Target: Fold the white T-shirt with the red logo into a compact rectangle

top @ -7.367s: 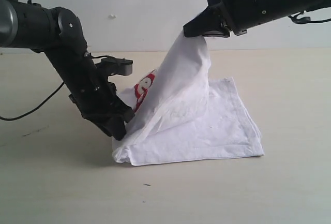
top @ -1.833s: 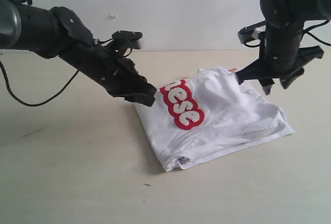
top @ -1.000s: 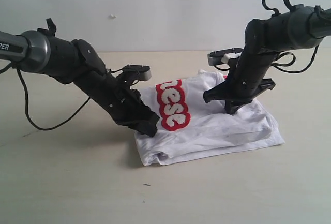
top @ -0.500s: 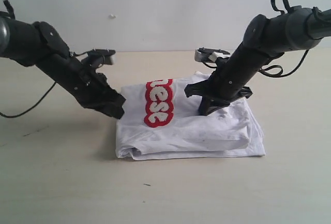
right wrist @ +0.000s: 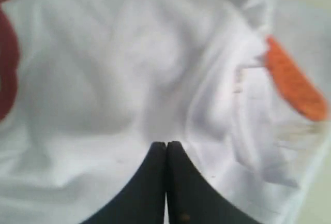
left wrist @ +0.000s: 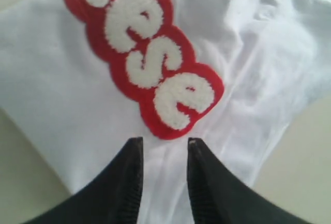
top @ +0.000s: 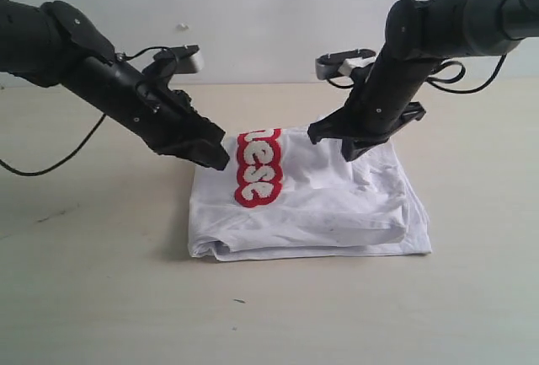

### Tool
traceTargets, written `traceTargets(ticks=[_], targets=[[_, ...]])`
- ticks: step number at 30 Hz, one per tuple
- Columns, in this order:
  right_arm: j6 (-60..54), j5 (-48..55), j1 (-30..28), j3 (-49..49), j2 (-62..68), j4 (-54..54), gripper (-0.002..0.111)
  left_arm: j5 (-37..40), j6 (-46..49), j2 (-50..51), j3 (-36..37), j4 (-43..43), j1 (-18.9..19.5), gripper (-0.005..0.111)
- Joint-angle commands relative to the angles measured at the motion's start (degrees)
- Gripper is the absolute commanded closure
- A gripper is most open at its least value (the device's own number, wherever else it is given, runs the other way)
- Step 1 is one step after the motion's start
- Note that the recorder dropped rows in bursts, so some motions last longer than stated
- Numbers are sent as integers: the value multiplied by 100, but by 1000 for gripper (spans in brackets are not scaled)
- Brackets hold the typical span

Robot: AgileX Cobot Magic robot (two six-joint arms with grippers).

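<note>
The white T-shirt (top: pixel 337 213) is seen folded into a rough rectangle on the table (top: pixel 101 297), with the red logo (top: pixel 255 167) uppermost near its left end. The left hand (top: pixel 216 156) is held by that end, fingers apart and empty — the right hand (top: pixel 349 147) is poised over the shirt's far side, fingers pressed together, nothing gripped.

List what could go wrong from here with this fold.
1. The left gripper's parted black fingers sit close by the red fuzzy logo patch; a sideways move could drag the folded white cotton T-shirt open.
2. The right gripper's shut fingers sit close over its rumpled top; they may snag cloth.
</note>
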Motion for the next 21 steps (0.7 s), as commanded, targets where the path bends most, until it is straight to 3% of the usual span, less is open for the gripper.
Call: traceTargets(ticks=[1,11,21], targets=[[630,257,-1,-34,-132,-745,108,-337,462,149,9,-631,-271,76],[630,826,-1,-34,-130,-858,108,-995,1080,665,9,-1329,-689,76],[630,967,-1,-34,-144,-858,108,-1171,662,1138,9,-741,-633,76]])
